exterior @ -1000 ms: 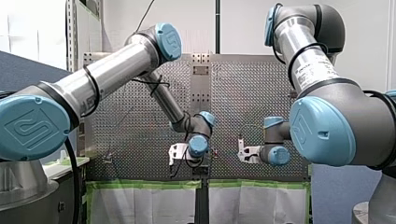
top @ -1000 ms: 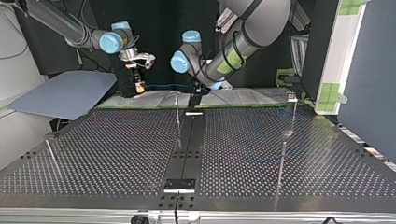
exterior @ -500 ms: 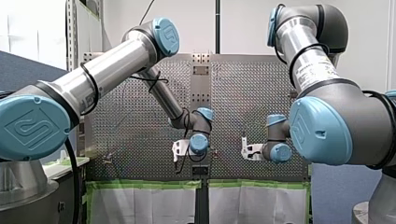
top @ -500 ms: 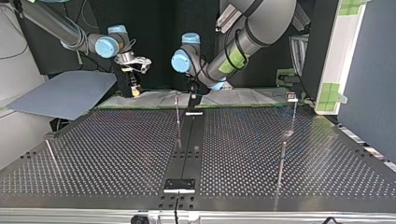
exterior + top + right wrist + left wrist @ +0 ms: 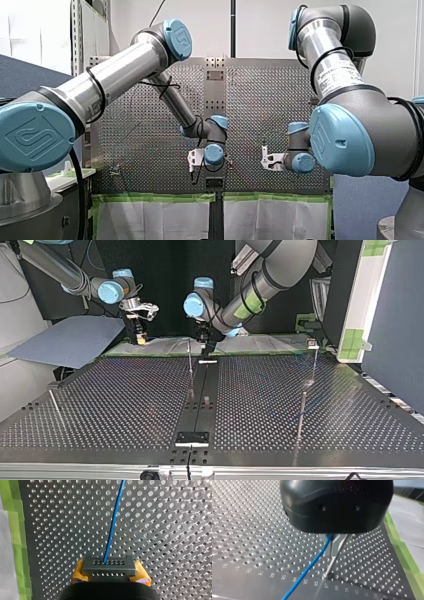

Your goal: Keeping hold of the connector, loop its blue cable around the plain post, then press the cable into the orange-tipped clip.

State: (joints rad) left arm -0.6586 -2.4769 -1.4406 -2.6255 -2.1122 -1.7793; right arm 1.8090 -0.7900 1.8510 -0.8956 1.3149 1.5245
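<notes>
Perforated metal forms the whole surface (image 5: 125, 405), with green tape (image 5: 17, 530) along the edge nearest the arms. Close to that taped edge, the right pincer (image 5: 109, 573) grips the connector (image 5: 109, 565), a small grey block, with its yellow pads (image 5: 78, 572) pressed on the two short ends. The blue cable (image 5: 113, 522) leaves the connector's face and runs straight out over the holes. In the left wrist view it comes out from under the left pincer (image 5: 204, 344), just beside a thin metal post (image 5: 333, 561). Whether that pincer is closed on it cannot be told. The connector looks rigid and light, so pressure on its ends should hold it. The cable looks thin, light and springy, with a smooth jacket likely to slide. It is best guided a short way from the connector, never tugged at the joint.
</notes>
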